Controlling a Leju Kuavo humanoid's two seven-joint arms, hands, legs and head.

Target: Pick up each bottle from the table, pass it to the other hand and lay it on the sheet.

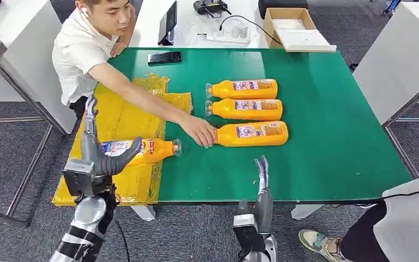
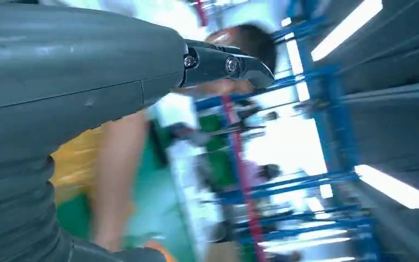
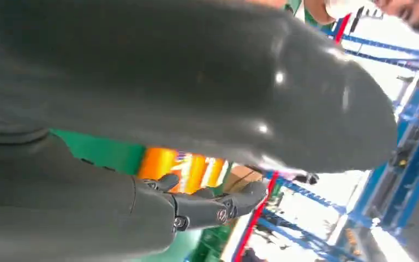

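An orange bottle lies on its side on the yellow sheet, cap toward the table's middle. My left hand stands just beside its base, fingers up and apart, thumb stretched in front of the label, gripping nothing. Three more orange bottles lie in a row on the green table: far, middle and near. A person's hand touches the near bottle's cap end. My right hand is open at the table's front edge, empty. In the right wrist view an orange bottle shows past my fingers.
A person sits at the table's far left corner, arm reaching across the sheet. A black phone lies at the far edge. Behind it a white desk carries a cardboard box and cables. Another person's leg and shoe are at the front right.
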